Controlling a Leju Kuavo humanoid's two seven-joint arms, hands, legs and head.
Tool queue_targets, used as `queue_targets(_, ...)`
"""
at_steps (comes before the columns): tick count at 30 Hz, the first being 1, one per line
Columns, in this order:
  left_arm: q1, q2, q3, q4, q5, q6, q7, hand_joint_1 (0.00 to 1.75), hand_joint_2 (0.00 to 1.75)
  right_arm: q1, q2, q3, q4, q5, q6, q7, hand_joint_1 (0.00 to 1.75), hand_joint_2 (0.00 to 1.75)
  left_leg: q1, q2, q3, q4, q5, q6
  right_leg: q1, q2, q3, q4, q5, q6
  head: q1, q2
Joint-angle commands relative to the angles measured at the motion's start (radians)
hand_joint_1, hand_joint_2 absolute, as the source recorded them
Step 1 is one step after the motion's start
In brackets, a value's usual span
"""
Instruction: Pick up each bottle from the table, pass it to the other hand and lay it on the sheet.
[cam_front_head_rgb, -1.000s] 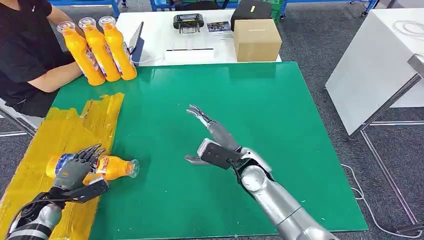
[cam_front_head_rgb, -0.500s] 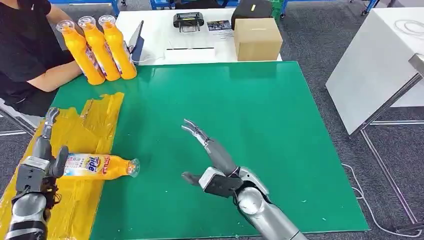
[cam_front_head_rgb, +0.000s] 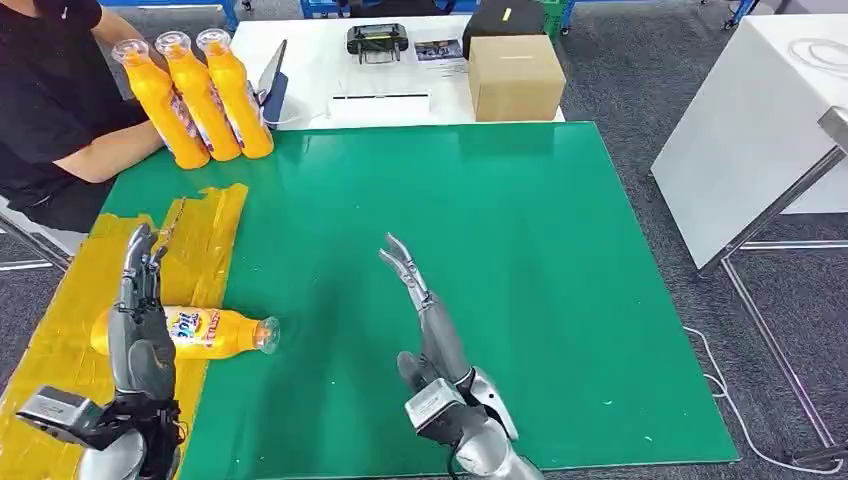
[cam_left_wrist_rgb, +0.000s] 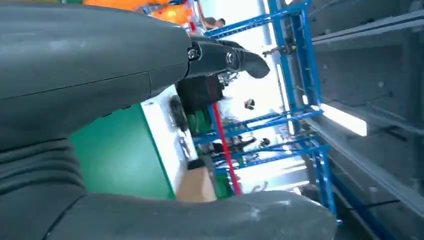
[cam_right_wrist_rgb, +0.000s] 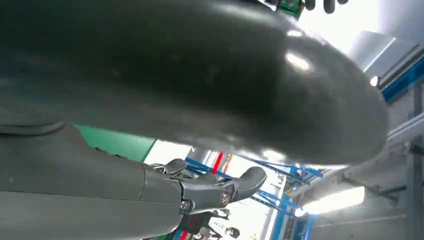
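Now left hand (cam_front_head_rgb: 140, 335) raised, right hand (cam_front_head_rgb: 428, 320) outstretched

Both hands, left hand (cam_front_head_rgb: 140, 330) lower left and right hand (cam_front_head_rgb: 432, 330) lower centre, have dark grey slender fingers, silver wrists

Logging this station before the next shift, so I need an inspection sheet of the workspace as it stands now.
Surface: green table mat, with a crinkled yellow sheet over its left edge.
Job's things: one orange plastic bottle lies on its side, body on the yellow sheet, neck over the green mat; three upright orange bottles stand at the far left corner.
Clutter: brown cardboard box, black handheld controller and papers on the white table behind.
Hands: left hand raised, fingers straight, holding nothing; right hand likewise.
Cables: white cable on the floor at right.
Surroundings: seated person in a black shirt at far left; grey carpet.
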Motion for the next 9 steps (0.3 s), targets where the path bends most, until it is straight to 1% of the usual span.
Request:
queue_targets(1,0.012,-0.014,-0.046,-0.022,0.011,0.000,0.003,0.00,0.00,-0.001,-0.003,-0.018,-0.008,-0.004,-0.006,0.000,0.00,0.00,0.002,-0.003,0.003,0.000,-0.001,0.000,0.002,-0.002,0.004,-0.001,-0.001,-0.001,0.000,0.000)
queue_targets(2,0.012,-0.014,-0.046,-0.022,0.011,0.000,0.003,0.00,0.00,-0.001,-0.003,-0.018,-0.008,-0.004,-0.006,0.000,0.00,0.00,0.000,-0.002,0.001,0.000,0.000,0.000,0.000,-0.001,0.001,0.000,0.000,0.000,0.000,0.000)
queue_targets(3,0.012,-0.014,-0.046,-0.022,0.011,0.000,0.003,0.00,0.00,-0.001,-0.003,-0.018,-0.008,-0.004,-0.006,0.000,0.00,0.00,0.001,-0.002,0.002,0.000,0.000,0.000,0.002,-0.001,0.003,-0.001,-0.001,0.000,0.000,0.000)
queue_targets(4,0.015,-0.021,-0.049,-0.029,0.026,-0.019,0.003,0.00,0.00,0.007,0.002,-0.024,-0.012,-0.007,-0.009,-0.004,0.00,0.00,0.001,-0.001,0.001,0.000,0.000,0.000,0.001,-0.001,0.002,-0.001,0.000,0.000,0.000,0.000)
queue_targets(5,0.055,-0.056,-0.055,-0.057,0.063,-0.049,0.003,0.00,0.00,0.028,0.011,-0.025,-0.019,-0.009,-0.011,-0.019,0.00,0.00,0.002,-0.002,0.003,0.000,-0.001,0.000,0.002,-0.001,0.005,-0.001,-0.001,0.000,0.000,0.000)
queue_targets(6,0.133,-0.099,-0.073,-0.102,0.071,-0.072,0.003,0.00,0.00,0.078,0.027,-0.029,-0.038,0.008,-0.045,-0.042,0.00,0.00,0.001,-0.001,0.003,0.000,-0.001,0.001,0.001,0.000,0.004,-0.001,-0.001,0.000,0.000,0.000)
queue_targets(7,0.229,-0.141,-0.098,-0.173,0.084,-0.068,0.003,0.00,0.00,0.135,0.024,-0.017,-0.058,0.038,-0.118,-0.074,0.00,0.00,0.002,0.000,0.005,0.000,-0.002,0.001,0.002,0.000,0.006,-0.002,-0.002,0.000,0.000,0.000)
queue_targets(8,0.288,-0.153,-0.115,-0.224,0.091,-0.073,0.003,0.00,0.00,0.177,0.019,-0.012,-0.071,0.049,-0.170,-0.094,0.00,0.00,0.001,0.001,0.005,0.000,-0.003,0.001,0.001,0.001,0.006,-0.002,-0.002,0.000,0.000,0.000)
queue_targets(9,0.335,-0.195,-0.085,-0.287,0.122,-0.113,0.003,0.00,0.00,0.215,0.003,0.002,-0.088,0.032,-0.210,-0.122,0.00,0.00,0.001,0.002,0.005,-0.001,-0.003,0.001,0.001,0.002,0.006,-0.002,-0.002,0.001,0.000,0.000)
